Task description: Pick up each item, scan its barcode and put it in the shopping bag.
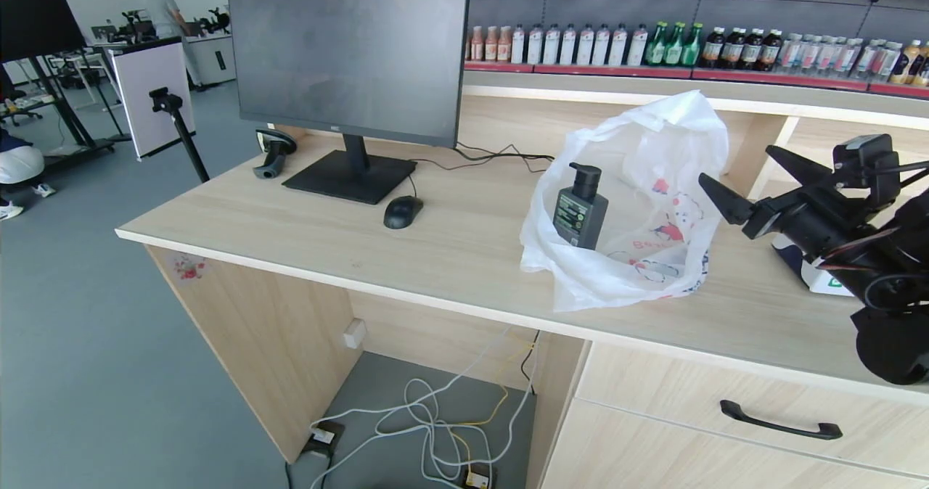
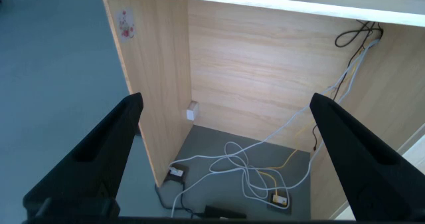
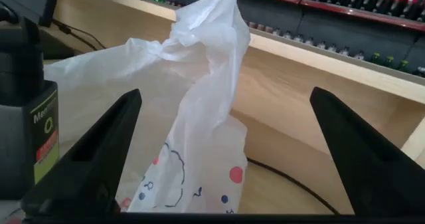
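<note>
A white plastic shopping bag (image 1: 653, 184) stands crumpled on the wooden counter (image 1: 363, 242), its mouth facing left. A dark grey pump bottle (image 1: 580, 210) stands upright in that mouth. My right gripper (image 1: 734, 162) hovers open just right of the bag, at about the bag's mid height, with nothing between its fingers. From the right wrist, the bag (image 3: 199, 124) rises between the open gripper (image 3: 226, 94) fingers, farther off, and the bottle (image 3: 26, 137) sits at the edge. My left gripper (image 2: 226, 98) is open and empty, low beside the counter, facing the space under it.
A handheld barcode scanner (image 1: 272, 154) rests at the counter's far left, beside a monitor (image 1: 348, 54) and a mouse (image 1: 403, 212). A white item (image 1: 827, 278) lies under my right arm. Shelves of bottles (image 1: 653, 43) line the back. Cables (image 2: 246, 171) lie on the floor under the counter.
</note>
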